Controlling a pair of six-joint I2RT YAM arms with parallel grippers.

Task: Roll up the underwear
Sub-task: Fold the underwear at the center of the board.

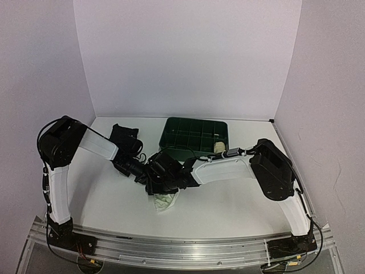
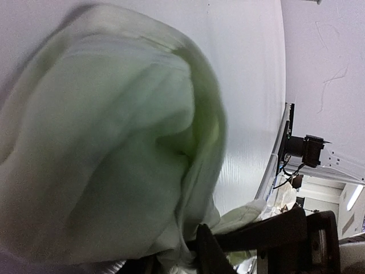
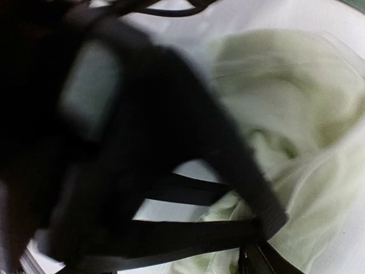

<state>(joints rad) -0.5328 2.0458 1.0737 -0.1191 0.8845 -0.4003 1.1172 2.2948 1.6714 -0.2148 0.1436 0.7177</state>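
Cream underwear [image 1: 165,201] hangs bunched from the left fingers [image 2: 206,251], which look pinched on a gathered edge. Its loose end reaches the desk [image 1: 228,205] just nearward of them. Right fingers [image 3: 254,264] sit close against the same cloth; they are partly open. Held up probably to straighten it before rolling. Black underwear [image 1: 124,137] lies beyond the left fingers, green tray [image 1: 169,137] beyond the right.

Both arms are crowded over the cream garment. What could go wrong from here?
The left gripper and right gripper crowd together over the cream cloth garment; they may collide. The cloth looks loosely bunched, so it could fall open. The right gripper's black fingers stretch across the right wrist view and might snag.
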